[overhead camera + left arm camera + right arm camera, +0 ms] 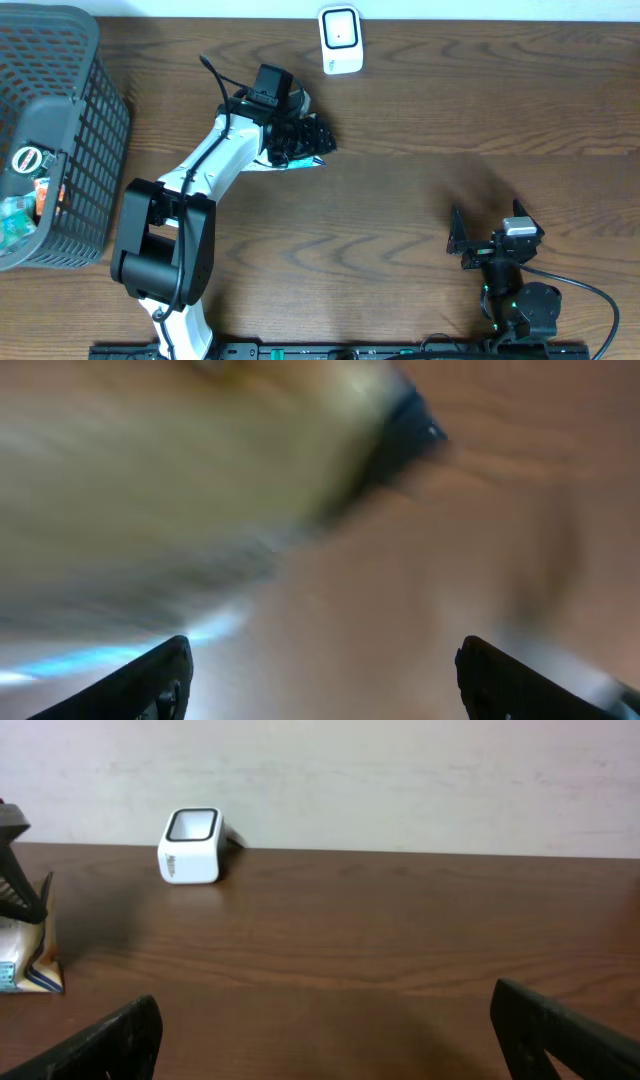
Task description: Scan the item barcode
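A dark wood-grain tabletop [400, 200] runs back to a pale wall [400, 770], with a white scanner [340, 40] at its far edge and a mesh basket [70, 130] at left. The left claw [325, 650] and right claw [325, 1005] gape apart.

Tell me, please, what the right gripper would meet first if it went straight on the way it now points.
Nothing before the wall, as far as its wrist view shows: the right gripper, jaws open, faces across bare table. The white scanner stands left of that line, though depth is unclear.

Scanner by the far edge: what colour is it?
The scanner is white with a dark-framed window; clearest in right wrist view.
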Robot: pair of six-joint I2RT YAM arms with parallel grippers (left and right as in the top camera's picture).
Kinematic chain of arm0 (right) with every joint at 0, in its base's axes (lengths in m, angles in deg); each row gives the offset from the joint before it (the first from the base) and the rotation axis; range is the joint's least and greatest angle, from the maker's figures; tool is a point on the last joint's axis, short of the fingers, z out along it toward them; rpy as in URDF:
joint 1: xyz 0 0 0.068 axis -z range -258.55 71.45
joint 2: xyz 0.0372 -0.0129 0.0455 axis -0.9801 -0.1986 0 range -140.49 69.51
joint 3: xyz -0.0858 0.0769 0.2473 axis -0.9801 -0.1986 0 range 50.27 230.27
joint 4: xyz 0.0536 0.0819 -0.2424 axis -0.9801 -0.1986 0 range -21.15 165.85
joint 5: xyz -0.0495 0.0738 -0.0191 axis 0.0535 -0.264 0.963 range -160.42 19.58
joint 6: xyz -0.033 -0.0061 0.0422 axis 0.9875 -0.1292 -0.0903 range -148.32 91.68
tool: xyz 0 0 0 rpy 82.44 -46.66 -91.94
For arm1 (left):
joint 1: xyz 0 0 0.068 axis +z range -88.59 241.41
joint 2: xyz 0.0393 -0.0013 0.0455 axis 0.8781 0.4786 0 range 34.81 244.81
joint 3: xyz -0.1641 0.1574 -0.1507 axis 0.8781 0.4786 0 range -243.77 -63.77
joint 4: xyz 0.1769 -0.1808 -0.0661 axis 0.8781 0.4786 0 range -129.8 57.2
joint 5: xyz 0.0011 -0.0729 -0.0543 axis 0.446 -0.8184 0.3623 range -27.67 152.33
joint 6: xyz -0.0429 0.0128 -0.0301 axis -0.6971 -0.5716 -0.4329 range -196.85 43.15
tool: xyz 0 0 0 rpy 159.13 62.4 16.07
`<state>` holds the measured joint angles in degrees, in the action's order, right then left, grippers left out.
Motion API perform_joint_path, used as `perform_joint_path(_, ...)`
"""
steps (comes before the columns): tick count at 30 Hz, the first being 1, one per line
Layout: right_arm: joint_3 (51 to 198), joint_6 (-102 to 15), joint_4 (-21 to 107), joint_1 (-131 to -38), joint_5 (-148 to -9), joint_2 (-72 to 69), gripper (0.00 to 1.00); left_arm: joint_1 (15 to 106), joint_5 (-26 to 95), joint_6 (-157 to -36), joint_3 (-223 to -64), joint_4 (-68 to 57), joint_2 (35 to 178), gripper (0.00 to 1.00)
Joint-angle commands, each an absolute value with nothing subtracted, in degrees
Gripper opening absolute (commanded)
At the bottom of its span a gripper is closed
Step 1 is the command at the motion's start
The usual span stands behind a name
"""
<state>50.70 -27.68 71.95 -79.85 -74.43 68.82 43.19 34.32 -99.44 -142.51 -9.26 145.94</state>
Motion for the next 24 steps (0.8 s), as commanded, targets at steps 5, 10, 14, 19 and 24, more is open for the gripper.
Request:
perform_joint_path(5, 50.63, -27.42, 71.75, -79.71, -73.97, 69.13, 0.99, 43.24, 53.66, -91.46, -142.79, -14.5, 145.51, 0.83)
perform_joint_path(10, 50.63, -27.42, 71.75, -79.71, -73.97, 69.13, 0.99, 43.24, 67.26, -90.39, -142.77, -16.62, 145.62, 0.83)
perform_joint_path(14, 50.63, -27.42, 71.75, -79.71, -73.97, 69.13, 0.99, 43.24, 76.68, -90.37, -142.73, -17.28, 145.97, 0.83)
perform_joint_path(19, 50.63, -27.42, 71.75, -79.71, -73.97, 69.13, 0.99, 44.15, 79.58, -90.34, -142.73, -17.89, 147.37, 0.84)
perform_joint_path(24, 50.63, -27.42, 71.75, -79.71, -73.97, 69.13, 0.99, 46.49, 79.58, -90.37, -142.73, -18.54, 150.4, 0.84)
